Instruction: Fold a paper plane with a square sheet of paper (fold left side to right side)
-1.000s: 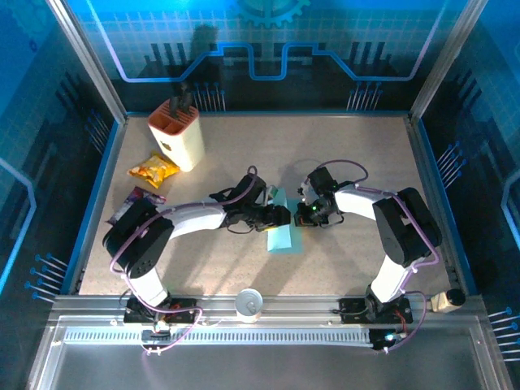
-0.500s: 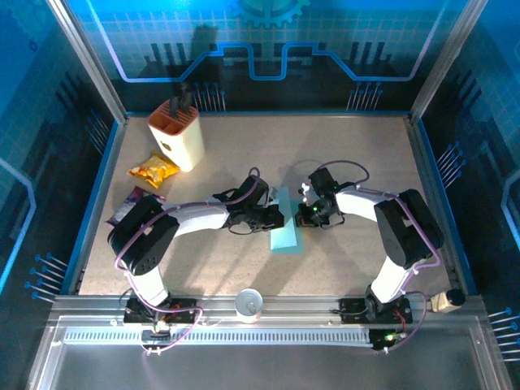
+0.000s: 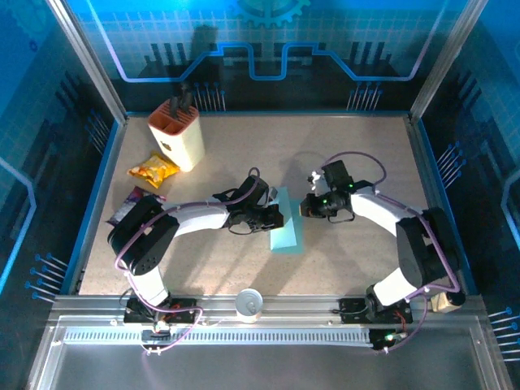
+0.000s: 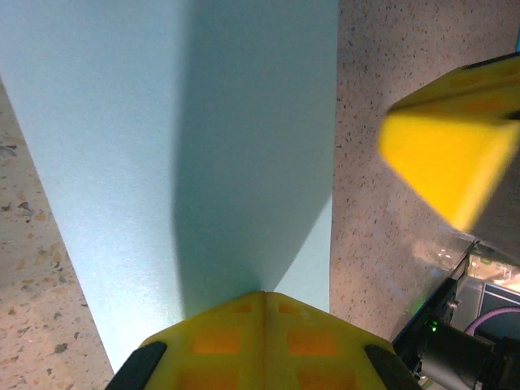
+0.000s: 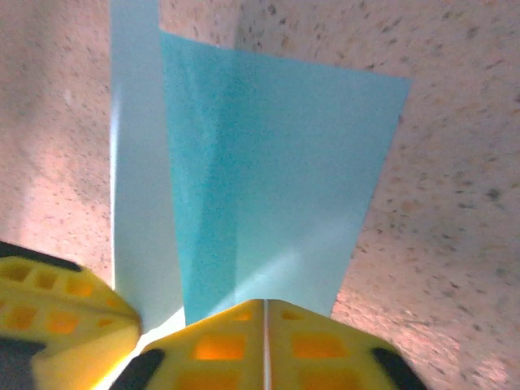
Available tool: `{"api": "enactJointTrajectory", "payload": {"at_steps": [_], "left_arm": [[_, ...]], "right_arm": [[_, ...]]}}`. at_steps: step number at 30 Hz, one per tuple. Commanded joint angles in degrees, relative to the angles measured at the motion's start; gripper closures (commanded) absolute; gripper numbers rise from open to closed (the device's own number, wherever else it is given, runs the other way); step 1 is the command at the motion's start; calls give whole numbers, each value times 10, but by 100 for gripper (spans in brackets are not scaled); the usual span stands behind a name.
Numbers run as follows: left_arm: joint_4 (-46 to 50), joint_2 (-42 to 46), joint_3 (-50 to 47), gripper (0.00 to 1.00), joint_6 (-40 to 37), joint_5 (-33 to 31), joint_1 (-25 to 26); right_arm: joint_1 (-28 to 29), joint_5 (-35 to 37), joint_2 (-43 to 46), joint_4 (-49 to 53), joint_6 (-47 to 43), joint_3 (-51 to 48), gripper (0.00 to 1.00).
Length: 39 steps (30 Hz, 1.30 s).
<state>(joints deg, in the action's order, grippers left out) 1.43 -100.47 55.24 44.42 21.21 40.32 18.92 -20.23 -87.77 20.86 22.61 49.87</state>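
A speckled table (image 3: 349,154) is set inside a blue-lit enclosure. Near its middle the sheet (image 3: 286,237) is laid as a narrow strip, its long axis run from near to far, with the far part raised off the surface. Over its middle is the left gripper (image 3: 276,219), whose pads are seen pressed together on the paper. Just right of the far end the right gripper (image 3: 309,205) is held. Its pads look close together, but whether paper is caught cannot be told. A rightward fold is judged best led by the left arm, the one on the sheet.
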Motion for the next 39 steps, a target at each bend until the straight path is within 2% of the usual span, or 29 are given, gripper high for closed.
{"api": "enactJointTrajectory", "payload": {"at_steps": [1,4,6,9,14,18,23,25,30,32,39], "left_arm": [[19,5,8,95,-18,-3,5],[25,7,11,96,-23,-2,5],[27,8,12,96,-26,-2,5],[28,8,11,96,-27,1,4],[28,9,11,96,-27,2,5],[27,10,9,96,-27,2,4],[27,16,8,93,-28,-2,5],[32,26,5,89,-29,-13,5],[57,63,-8,57,-29,-65,3],[69,70,-9,49,-29,-81,1],[89,36,10,38,-29,-78,-1]], "right_arm": [[-25,-84,23,-24,-2,-36,74],[-31,-178,14,-93,15,-59,59],[-28,-215,-5,-133,30,-65,53],[-16,-241,-37,-176,46,-64,49],[1,-251,-81,-197,56,-40,50],[7,-250,-95,-199,59,-31,62],[7,-217,-84,-162,46,-32,91],[8,-193,-80,-133,35,-32,98],[8,-131,-68,-69,21,-25,100],[8,-121,-68,-59,21,-22,100],[13,-87,-75,-29,13,-13,99]]}}
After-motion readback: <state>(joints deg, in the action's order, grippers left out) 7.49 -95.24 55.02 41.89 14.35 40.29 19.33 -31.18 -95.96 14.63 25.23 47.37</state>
